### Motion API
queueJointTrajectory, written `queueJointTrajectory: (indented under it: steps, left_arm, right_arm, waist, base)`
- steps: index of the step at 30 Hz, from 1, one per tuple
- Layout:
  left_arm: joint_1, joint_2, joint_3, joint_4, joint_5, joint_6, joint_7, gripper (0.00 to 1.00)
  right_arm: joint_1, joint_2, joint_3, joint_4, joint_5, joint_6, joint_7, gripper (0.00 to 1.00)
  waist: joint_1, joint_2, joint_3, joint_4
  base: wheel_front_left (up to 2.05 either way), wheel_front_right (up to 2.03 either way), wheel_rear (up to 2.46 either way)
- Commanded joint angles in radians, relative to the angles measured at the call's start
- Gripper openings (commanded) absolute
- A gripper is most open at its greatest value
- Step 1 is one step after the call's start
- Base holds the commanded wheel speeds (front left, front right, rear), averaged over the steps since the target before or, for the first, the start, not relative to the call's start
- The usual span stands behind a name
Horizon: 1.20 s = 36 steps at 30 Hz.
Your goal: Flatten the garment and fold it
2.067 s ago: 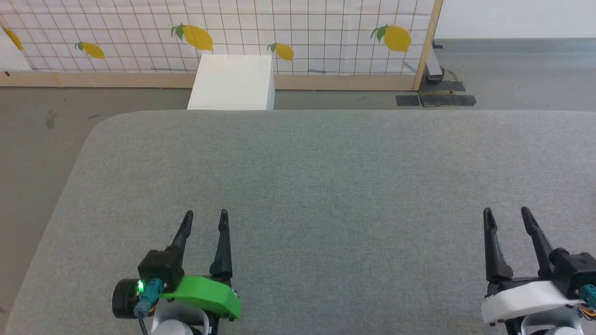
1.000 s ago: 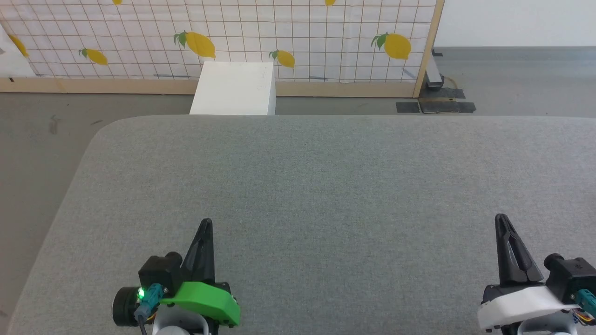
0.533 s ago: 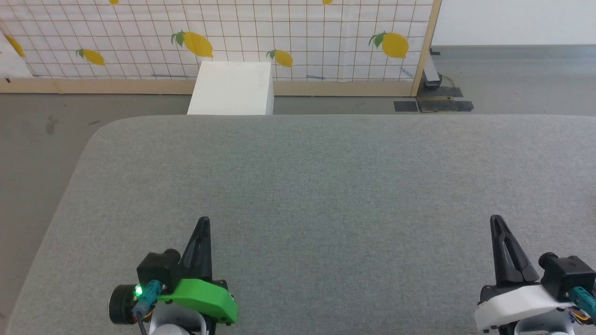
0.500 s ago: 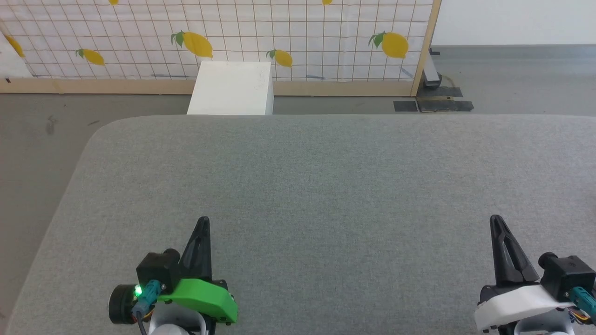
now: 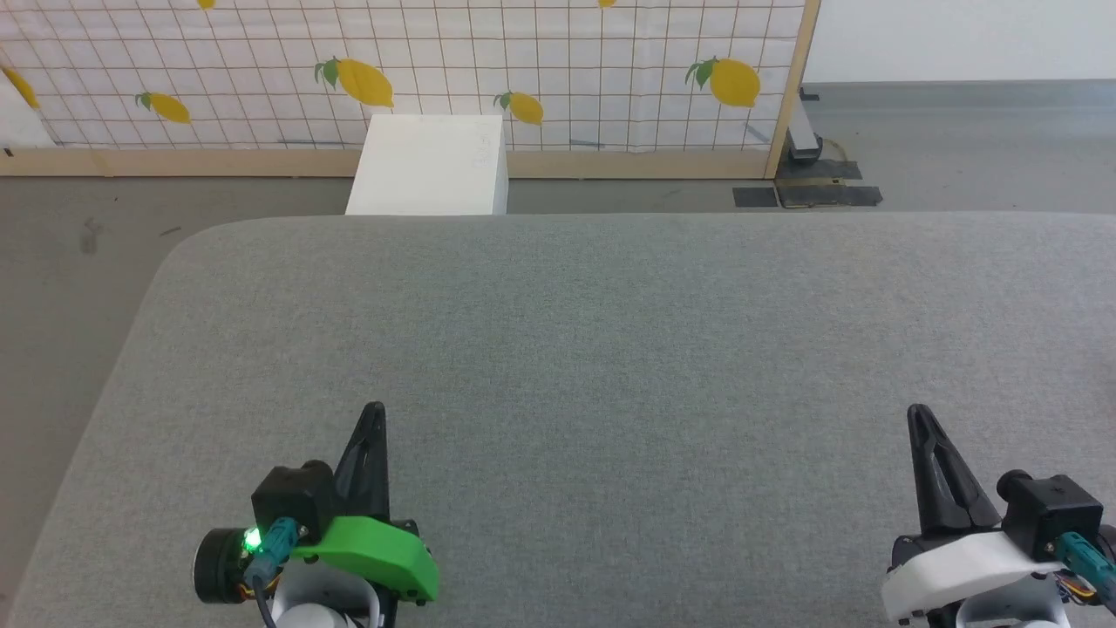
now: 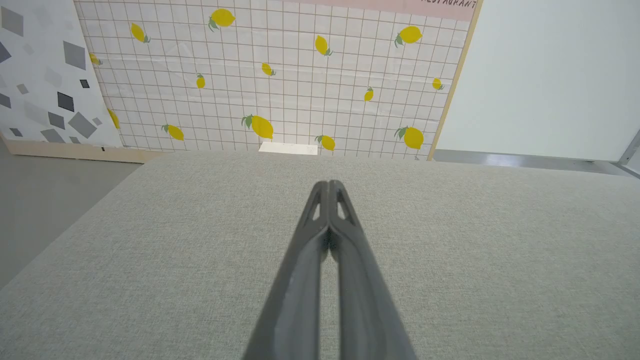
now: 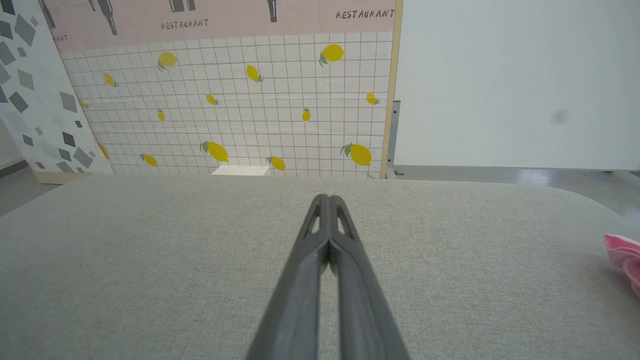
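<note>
Left gripper (image 5: 373, 412) and right gripper (image 5: 915, 413) hover pinched closed and empty over the grey padded table (image 5: 610, 305), apparently parked, since the pink garment (image 7: 622, 257) lies bunched far right.

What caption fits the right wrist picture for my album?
Right gripper, jaws shut, points across the grey table; pink garment peeks at right.

Grey table (image 5: 610, 349): broad padded top covered in woven cloth, flat and smooth, with rounded corners at far left and far right. Seen from the right wrist, a pink garment (image 7: 622, 255) lies crumpled on the cloth near the table's right edge, folds bunched, partly cut off by the frame.
</note>
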Motion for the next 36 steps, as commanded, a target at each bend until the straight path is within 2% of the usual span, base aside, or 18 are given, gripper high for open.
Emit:
queueJointTrajectory:
  steps: [1,36]
  left_arm:
    - [0.010,-0.001,0.005,-0.009,0.008,-0.003,0.005,0.00]
    - [0.020,-0.002,0.047,-0.061,0.071,-0.005,0.077,0.00]
  right_arm:
    - [-0.015,0.001,0.004,-0.009,-0.008,0.000,0.006,0.00]
    - [-0.033,0.001,0.034,-0.023,-0.035,-0.001,0.063,0.00]
  waist:
    - [0.0000,-0.0001,0.000,-0.001]
    - [0.0000,-0.0001,0.007,-0.017]
  base:
    - [0.00,0.00,0.00]
    - [0.00,0.00,0.00]
